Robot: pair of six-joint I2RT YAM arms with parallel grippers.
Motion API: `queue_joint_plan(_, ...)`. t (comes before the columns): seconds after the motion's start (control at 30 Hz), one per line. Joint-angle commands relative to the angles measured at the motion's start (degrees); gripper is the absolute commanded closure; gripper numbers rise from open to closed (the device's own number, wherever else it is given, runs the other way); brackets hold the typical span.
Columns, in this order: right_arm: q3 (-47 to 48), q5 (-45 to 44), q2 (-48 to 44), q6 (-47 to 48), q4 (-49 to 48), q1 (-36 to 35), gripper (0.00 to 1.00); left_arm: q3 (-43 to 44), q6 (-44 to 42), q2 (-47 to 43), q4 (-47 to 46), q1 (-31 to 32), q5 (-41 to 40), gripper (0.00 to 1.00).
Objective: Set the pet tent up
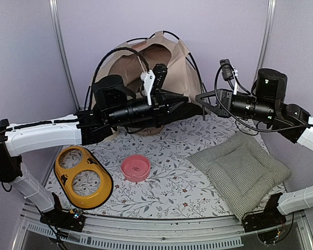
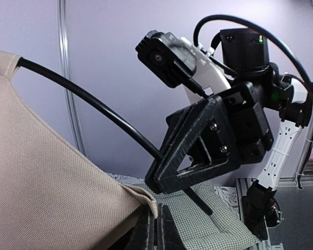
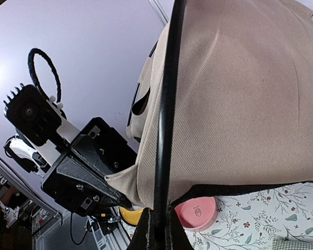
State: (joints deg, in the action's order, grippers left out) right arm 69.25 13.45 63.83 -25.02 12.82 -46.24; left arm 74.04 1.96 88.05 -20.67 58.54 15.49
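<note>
Lavender walls close off the back of a floral-printed tablecloth (image 1: 172, 187), and against them, at the rear centre, stands the pet tent (image 1: 164, 54), its beige fabric half raised and its dark opening facing the arms. One thin black pole (image 3: 167, 104) arcs down its right-hand side. The right gripper (image 3: 157, 229) is clamped tight on that pole near its lower end, whose free tip pokes out below the jaws. The left gripper (image 2: 155, 229), reaching across the tent's front, is pinched fully closed on the hemmed lower corner of the fabric. So the tent rises just behind and above both grippers, which sit close together at its front right corner without touching. This looks like the seating of the pole tip into that corner. The bent pole is probably loaded like a spring: if it twists in the narrow jaws it could whip free and collapse the fabric. A hard pull could also drag the hem out of the left pinch or tip the whole tent. Nearer the arms lie a green-checked cushion (image 1: 245, 169), a pink bowl (image 1: 135, 167) and a yellow two-hole bowl stand (image 1: 83, 177).
</note>
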Motion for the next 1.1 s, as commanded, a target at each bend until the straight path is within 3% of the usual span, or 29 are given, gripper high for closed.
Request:
queue_joint_plan(0.0,3.9,-7.4,-2.7,3.3,-4.8,0.4,1.0,2.4,-1.9,1.5,3.5,3.1,5.5,1.0)
queue_joint_plan(0.3,1.4,-5.1,-1.7,2.9,-8.3,0.3,1.0,-2.8,3.3,2.7,5.1,4.8,-0.7,1.0)
queue_joint_plan(0.7,-15.3,-4.5,2.7,-6.2,-29.6,0.1,1.0,-22.3,12.4,1.5,-0.5,10.4,-14.5,1.0)
queue_joint_plan(1.07,-18.6,-5.8,8.5,-9.3,-41.2,-1.2,1.0,-28.1,16.5,0.7,-3.6,13.4,-19.1,1.0)
